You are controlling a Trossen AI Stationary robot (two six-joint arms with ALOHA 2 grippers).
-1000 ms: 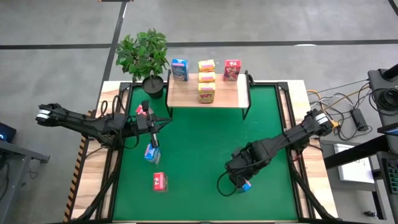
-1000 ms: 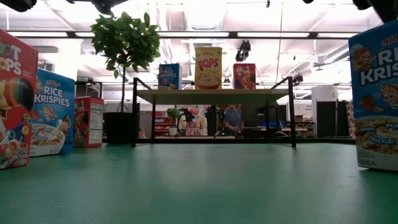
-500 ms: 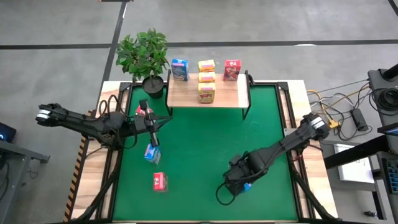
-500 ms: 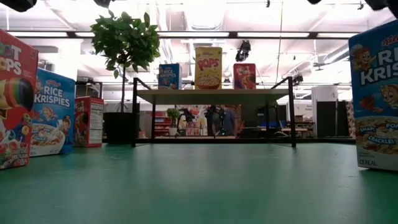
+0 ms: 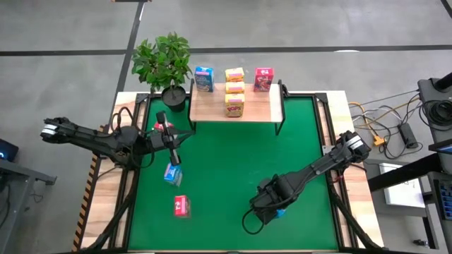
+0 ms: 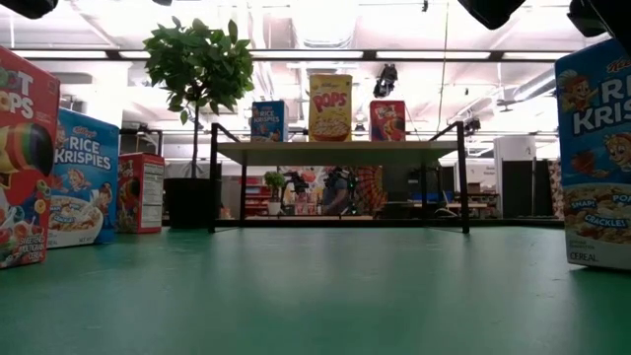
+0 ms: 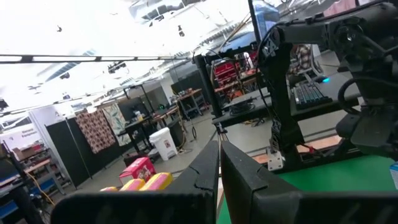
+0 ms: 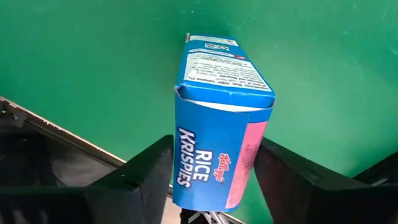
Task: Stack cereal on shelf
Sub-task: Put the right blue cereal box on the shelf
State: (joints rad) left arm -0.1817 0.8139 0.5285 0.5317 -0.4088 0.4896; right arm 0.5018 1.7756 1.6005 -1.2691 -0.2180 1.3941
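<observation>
The wooden shelf [image 5: 236,102] at the far edge of the mat carries a blue cereal box [image 5: 204,78], a row of three yellow ones [image 5: 234,89] and a red one [image 5: 263,78]. A red [image 5: 158,127], a blue [image 5: 171,173] and another red box [image 5: 181,205] stand on the left of the green mat. My right gripper [image 5: 270,206] points down over another blue cereal box [image 8: 217,143] at the near right and is closed on it. My left gripper [image 5: 171,138] is shut on nothing, held up above the mat's left side. My right gripper has the blue box's upper end between its two fingers [image 8: 152,171], one against each opposite side [image 8: 181,168]. The fingers come from above, pointing steeply down. The box stands upright with its bottom on the mat [image 6: 596,148].
A potted plant [image 5: 164,63] stands at the shelf's far left corner. The shelf's black legs [image 6: 462,177] stand on the mat. The middle of the mat [image 5: 226,169] between the arms is open. Cables lie on the table's right side [image 5: 381,127].
My right gripper has moved toward the table's near edge and down, settling over the blue box at the near right. In the low view its dark parts have come into sight at the top right, and the box has shifted very slightly.
</observation>
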